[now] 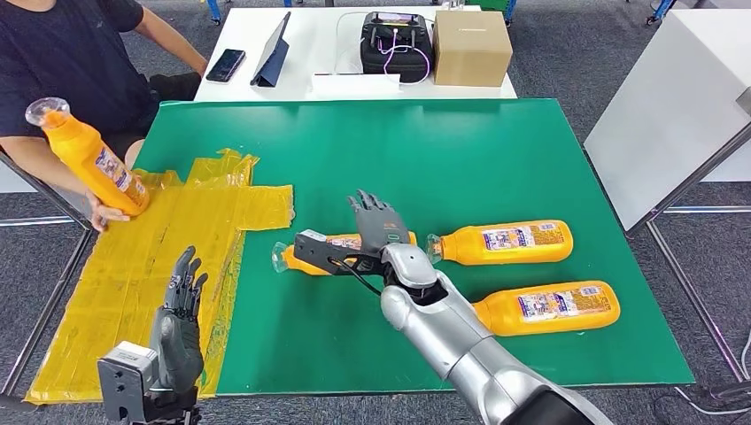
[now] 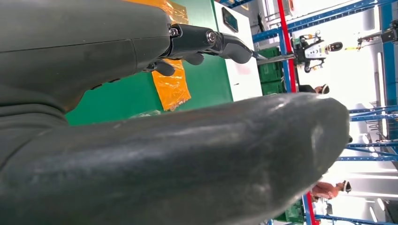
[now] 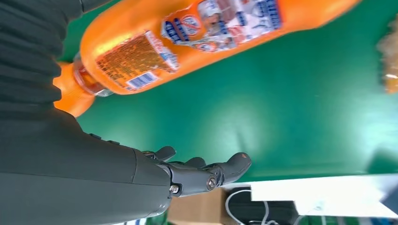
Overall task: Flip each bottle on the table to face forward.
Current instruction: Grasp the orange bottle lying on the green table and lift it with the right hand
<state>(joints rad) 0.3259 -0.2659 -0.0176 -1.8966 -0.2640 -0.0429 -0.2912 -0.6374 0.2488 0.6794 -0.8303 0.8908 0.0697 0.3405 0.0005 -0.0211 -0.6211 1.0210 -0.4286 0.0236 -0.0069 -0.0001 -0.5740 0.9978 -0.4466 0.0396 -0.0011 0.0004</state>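
Observation:
Three orange bottles lie on their sides on the green mat (image 1: 443, 150). One bottle (image 1: 285, 259) lies under my right wrist, cap toward the left; up close the same bottle (image 3: 187, 37) shows its label. My right hand (image 1: 379, 221) stretches over it with its fingers (image 3: 206, 173) straight and apart, holding nothing. The two other bottles (image 1: 505, 242) (image 1: 545, 307) lie to the right, labels up. My left hand (image 1: 180, 314) is raised over the yellow sheet near the front left, fingers (image 2: 206, 42) extended and empty.
A person at the far left holds a fourth orange bottle (image 1: 89, 159) upright-tilted over the yellow plastic sheet (image 1: 159, 257). Behind the mat a white table carries a phone (image 1: 225, 64), a tablet (image 1: 273, 51), a black controller (image 1: 395, 40) and a cardboard box (image 1: 472, 47). A white panel (image 1: 664, 115) stands at the right.

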